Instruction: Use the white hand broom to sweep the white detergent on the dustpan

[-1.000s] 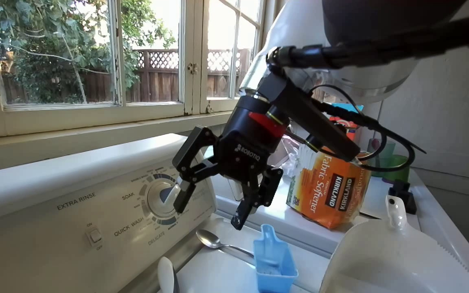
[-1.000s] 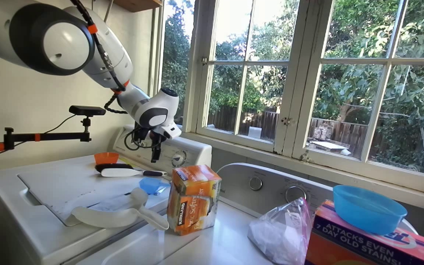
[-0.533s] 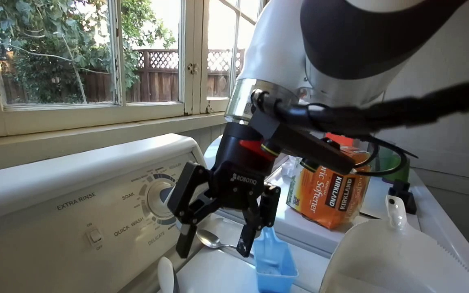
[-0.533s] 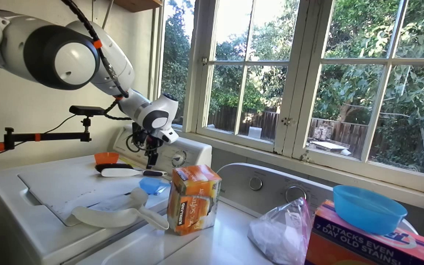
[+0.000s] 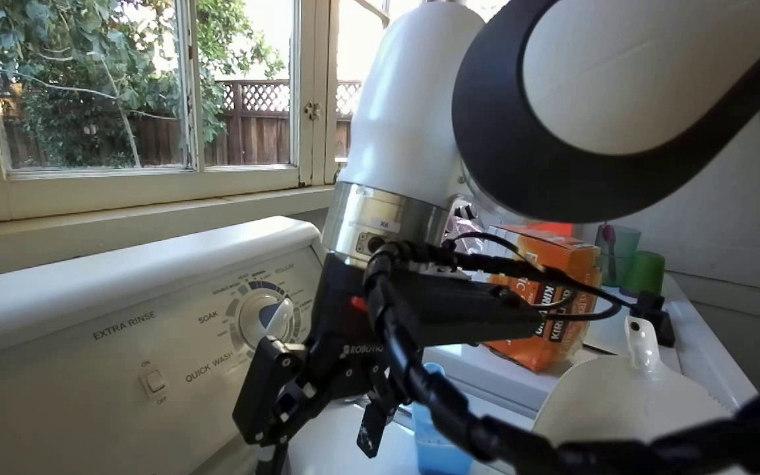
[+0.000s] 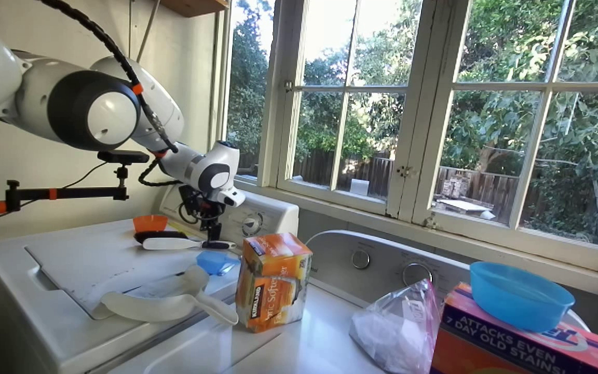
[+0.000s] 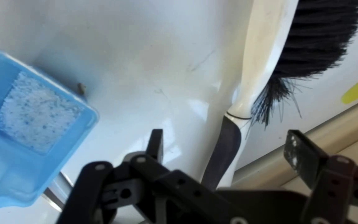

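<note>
While your arm (image 6: 112, 117) slopes down from the upper left of an exterior view, your gripper (image 7: 224, 146) hangs low over the washer (image 6: 70, 249), near its panel (image 5: 116, 369). Wrist bent, fingers aimed down; in an exterior view you can see the gripper leaning, black hose (image 5: 439, 399) crossing in front of it, one fingertip cut off at the bottom edge. Fingers spread apart, released. In the wrist view the handle of the broom (image 7: 253, 84) runs between them with a gap on each side, its end hidden behind your gripper. Broom's on its side on the washer top, black bristles (image 7: 318, 37) turned away from the scoop (image 7: 11, 165). Scoop sits off to the left in your wrist view, white detergent (image 7: 39, 115) with blue specks inside it, spoon (image 7: 57, 188) partly covered by it. Orange cup (image 6: 149, 224) near the broom's brush end. Your dustpan (image 6: 148, 309) is by the washer's edge, well apart from the gripper, its handle just beside the box (image 6: 273, 283). Whether your fingertips touch the washer top, can't tell from these angles.
</note>
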You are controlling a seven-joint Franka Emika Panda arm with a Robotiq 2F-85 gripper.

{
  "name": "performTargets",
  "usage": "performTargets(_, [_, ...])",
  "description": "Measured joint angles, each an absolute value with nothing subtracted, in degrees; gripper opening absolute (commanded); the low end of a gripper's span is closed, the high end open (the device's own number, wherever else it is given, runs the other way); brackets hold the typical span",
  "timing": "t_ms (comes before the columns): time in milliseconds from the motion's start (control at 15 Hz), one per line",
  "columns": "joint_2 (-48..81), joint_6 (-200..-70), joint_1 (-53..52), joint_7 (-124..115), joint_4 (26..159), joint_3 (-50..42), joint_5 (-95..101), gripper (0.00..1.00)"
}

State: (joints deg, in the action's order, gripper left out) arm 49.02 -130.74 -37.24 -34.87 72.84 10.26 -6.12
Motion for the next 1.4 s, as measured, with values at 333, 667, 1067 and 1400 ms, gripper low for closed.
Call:
performTargets(333, [52.45, -130.54, -39.61, -34.74, 68.37, 8.18, -4.18, 0.81])
performTargets(667, [55.13, -130.10, -40.86, -34.46, 64.98, 6.85, -2.91, 0.57])
performTargets(1067, [56.79, -129.70, -41.86, -33.63, 62.44, 6.22, -2.65, 0.08])
performTargets(1400, [56.52, -126.73, -42.29, -33.61, 61.75, 5.42, -2.41, 0.07])
